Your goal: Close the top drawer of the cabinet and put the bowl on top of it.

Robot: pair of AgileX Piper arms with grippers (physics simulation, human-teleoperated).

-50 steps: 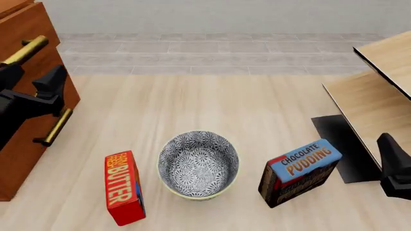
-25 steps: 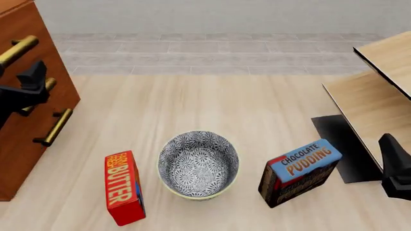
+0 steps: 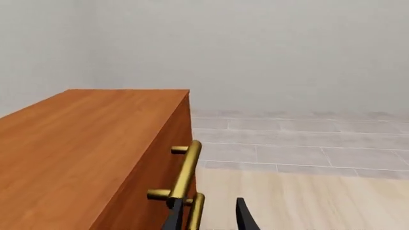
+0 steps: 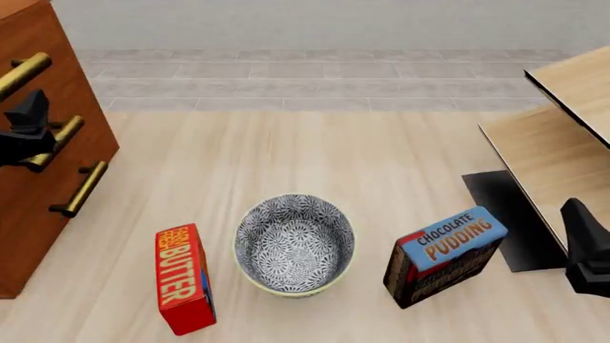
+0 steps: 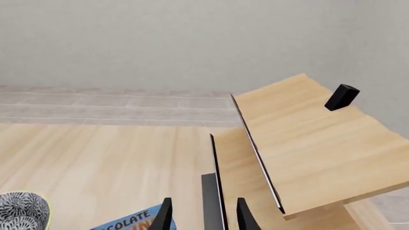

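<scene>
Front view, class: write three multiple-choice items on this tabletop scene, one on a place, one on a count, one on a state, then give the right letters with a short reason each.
1. Where does the bowl stand?
A. Between the butter box and the pudding box
B. On top of the cabinet
C. On the pale shelf

2. How many brass handles show on the cabinet front?
A. One
B. Three
C. Five

3. What is in the bowl?
A. A spoon
B. The butter box
C. Nothing

Answers:
1. A: the bowl sits on the table with one box on each side.
2. B: three bar handles run down the cabinet's front.
3. C: its patterned inside shows bare all the way down.
</scene>
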